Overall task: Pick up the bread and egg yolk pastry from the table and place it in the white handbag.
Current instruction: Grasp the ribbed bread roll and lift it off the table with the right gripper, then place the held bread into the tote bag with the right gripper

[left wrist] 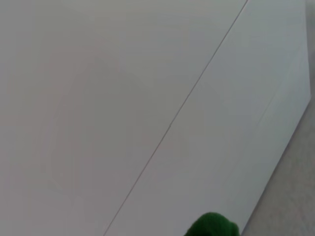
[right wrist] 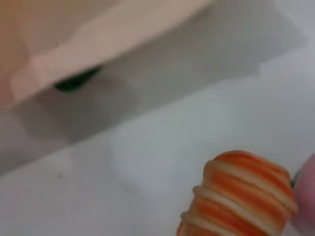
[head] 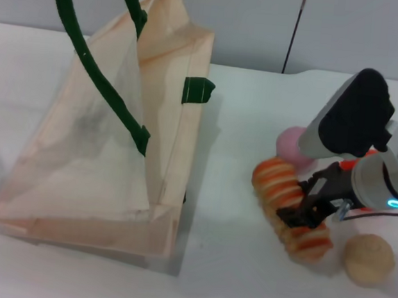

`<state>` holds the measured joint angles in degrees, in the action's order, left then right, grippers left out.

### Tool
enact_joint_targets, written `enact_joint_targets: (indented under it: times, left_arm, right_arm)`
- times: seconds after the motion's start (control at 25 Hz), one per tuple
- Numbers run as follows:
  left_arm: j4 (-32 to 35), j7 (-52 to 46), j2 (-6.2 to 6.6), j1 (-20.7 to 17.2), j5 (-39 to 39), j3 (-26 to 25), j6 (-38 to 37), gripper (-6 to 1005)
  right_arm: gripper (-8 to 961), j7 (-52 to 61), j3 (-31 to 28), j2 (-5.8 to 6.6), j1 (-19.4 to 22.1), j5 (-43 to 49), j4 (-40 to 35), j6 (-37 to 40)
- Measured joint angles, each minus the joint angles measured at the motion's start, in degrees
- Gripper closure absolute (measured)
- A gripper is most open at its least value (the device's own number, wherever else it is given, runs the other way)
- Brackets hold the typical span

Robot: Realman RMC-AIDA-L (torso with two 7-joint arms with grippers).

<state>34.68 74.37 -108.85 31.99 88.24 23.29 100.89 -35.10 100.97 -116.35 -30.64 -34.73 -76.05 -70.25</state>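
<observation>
Bread (head: 291, 208) lies on the counter (head: 231, 263), right gripper (head: 309, 216) reaching for its middle. I note the egg yolk pastry (head: 368, 259) just beside; left gripper unseen

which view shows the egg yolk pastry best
The head view. The egg yolk pastry sits whole and unobstructed on the table there, just beyond the bread's near end. The right wrist view shows only the bread, bag and part of the pink ball; the left wrist view shows only a bit of the bag's handle.

pink ball (head: 293, 145) on table | white table (head: 231, 263) | wall behind
</observation>
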Motion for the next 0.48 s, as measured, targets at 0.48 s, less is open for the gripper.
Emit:
enact_joint_targets:
  times: [0.48]
  left_arm:
    - [-2.1,0.2,0.57,1.1,-0.1,0.3,1.3,879]
  right_arm:
    - [418,-5.8,-5.4,0.07,1.6,-3.5,-17.1,-5.8]
